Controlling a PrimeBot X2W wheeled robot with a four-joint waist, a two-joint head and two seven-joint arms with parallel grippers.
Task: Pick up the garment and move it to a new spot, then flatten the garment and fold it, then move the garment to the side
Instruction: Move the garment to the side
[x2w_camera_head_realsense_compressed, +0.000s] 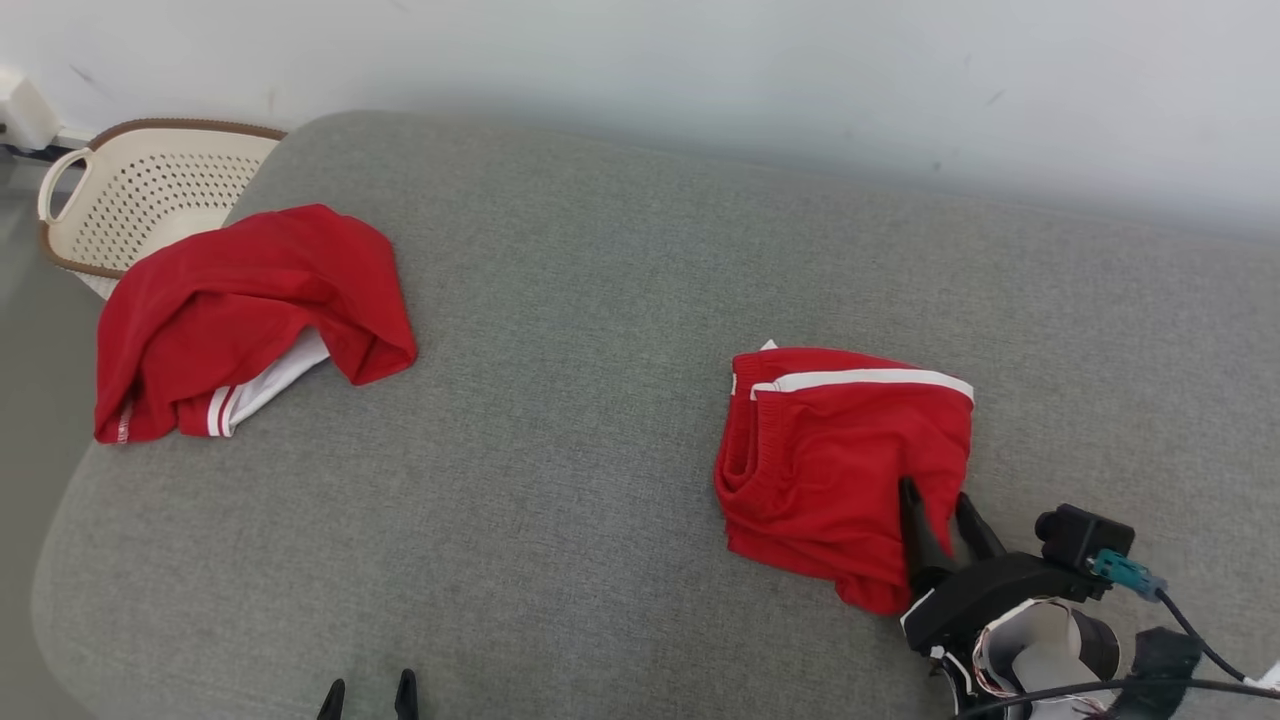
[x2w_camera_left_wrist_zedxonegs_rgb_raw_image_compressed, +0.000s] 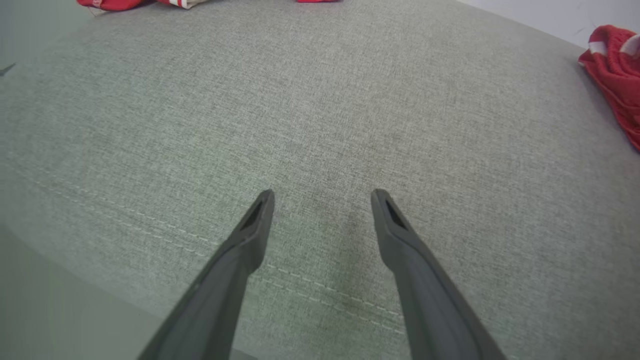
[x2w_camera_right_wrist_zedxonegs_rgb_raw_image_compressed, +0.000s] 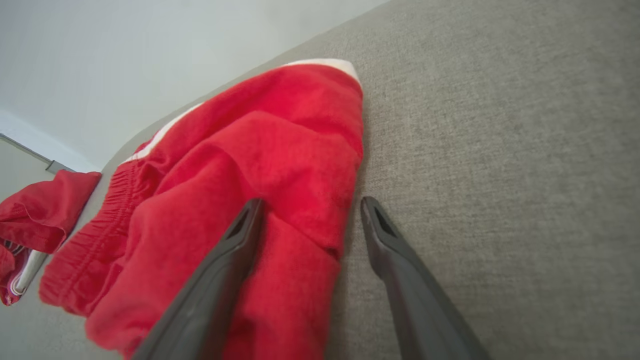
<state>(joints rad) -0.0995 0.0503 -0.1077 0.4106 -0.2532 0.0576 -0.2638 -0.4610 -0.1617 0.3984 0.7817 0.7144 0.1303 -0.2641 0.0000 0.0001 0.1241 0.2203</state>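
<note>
The red garment (x2w_camera_head_realsense_compressed: 840, 455) is being observed lying on the right part of the grey cushion (x2w_camera_head_realsense_compressed: 560, 420). It is doubled over into a compact block, with its white stripe along the far edge and its elastic waistband at the left. Slight bulges are being noted in the top layer. The right gripper (x2w_camera_head_realsense_compressed: 937, 492) is being held wide open at the garment's near right corner, one finger over the red cloth and the other over bare cushion just beside the edge. No cloth is being pinched between them. The left gripper (x2w_camera_head_realsense_compressed: 370, 682) is likewise being held open and empty over bare cushion near the front edge, well apart from the garment. A second red garment (x2w_camera_head_realsense_compressed: 250, 310) is being noted, crumpled, at the far left beside a pale basket (x2w_camera_head_realsense_compressed: 140, 190). Relocation, flattening and folding are being judged complete for the piece at the right. The shift to the side is being judged either in hand or not yet done; which of the two cannot be told.
</note>
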